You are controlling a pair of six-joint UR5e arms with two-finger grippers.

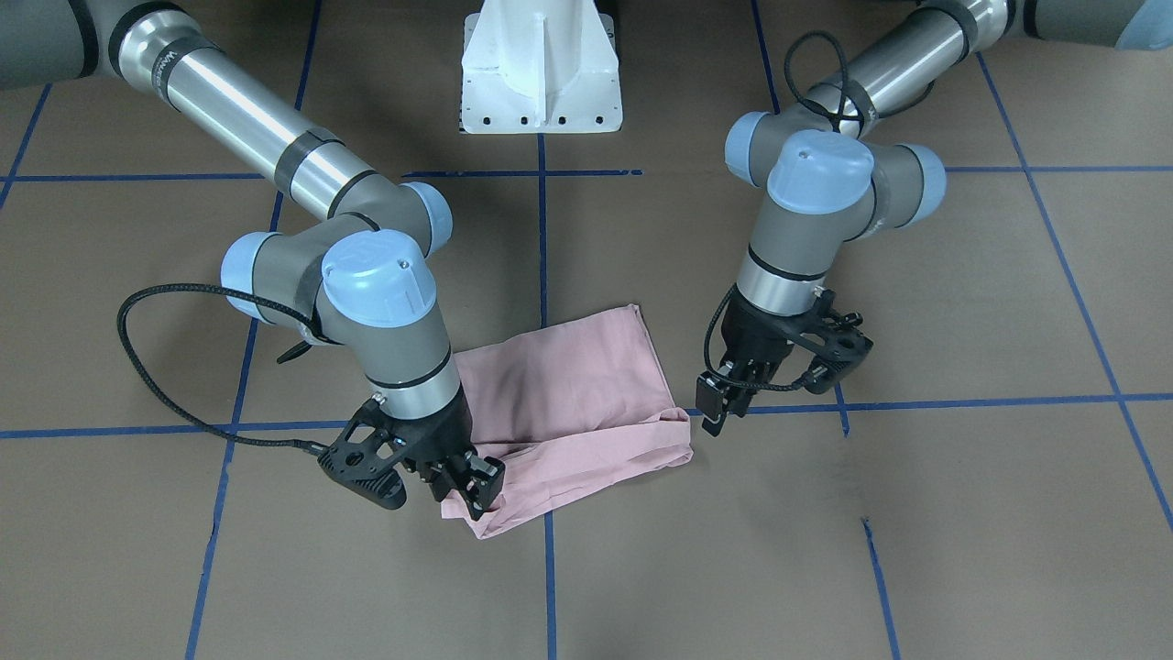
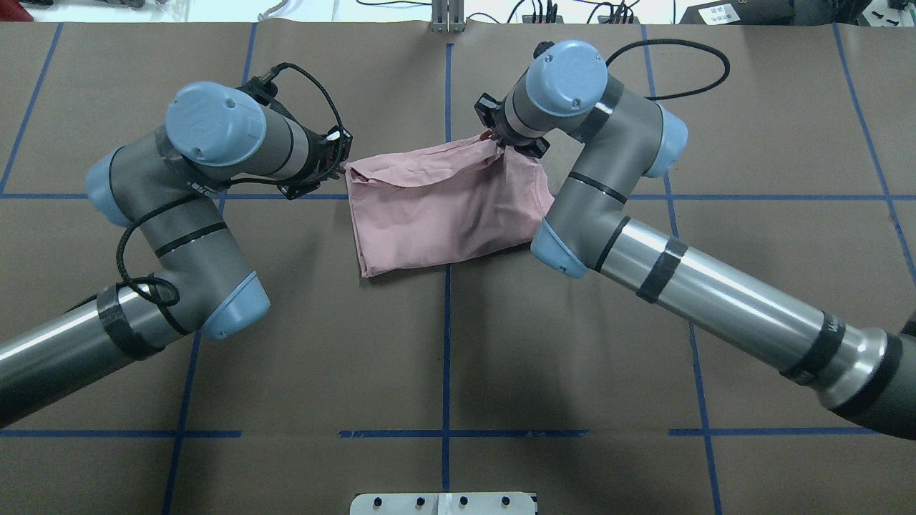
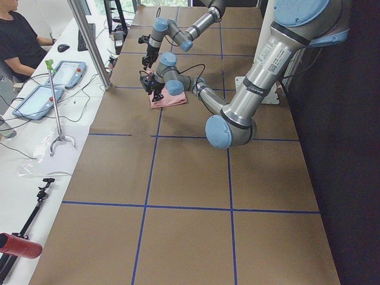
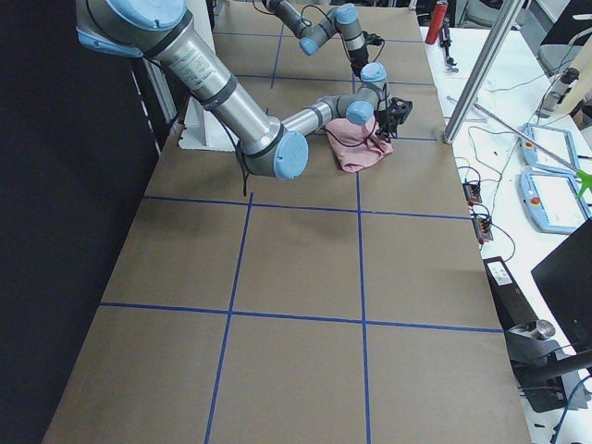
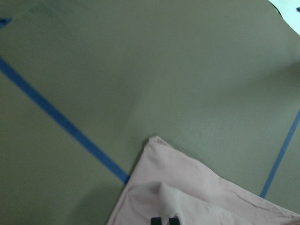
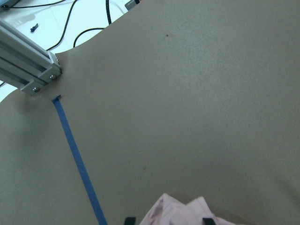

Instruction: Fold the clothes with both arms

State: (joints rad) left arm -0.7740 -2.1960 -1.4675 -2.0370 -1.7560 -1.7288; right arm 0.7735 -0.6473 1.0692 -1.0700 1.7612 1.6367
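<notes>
Since the T-shirt (image 2: 436,207) already lies as a compact, roughly rectangular packet, the work looks well advanced, and the step in hand seems to be taking hold of its two corners nearest the table's far edge for one more fold; the right gripper (image 2: 499,141) is opening at the far right corner, where the cloth rises to it in a small peak; the left gripper (image 2: 342,164) sits at the far left corner, touching or just beside the hem, and although the left wrist view shows its fingertips (image 5: 152,220) close together over a raised wrinkle, I cannot tell whether it has cloth or not; the next move, by my judgement, calls for each side to make sure of its corner, then for both arms to lift evenly and carry that edge toward the robot's side, keeping the layers from sliding apart; an uneven lift would likely skew the packet; the shirt rests in the half of the table (image 2: 458,343) farther from the robot, about midway between the table's two ends and across the central blue tape line (image 2: 447,322); it shows a plain pale pink face with soft creases, no print, lettering or collar visible, and its near edge lies flat while the right portion slopes up toward the right gripper.
</notes>
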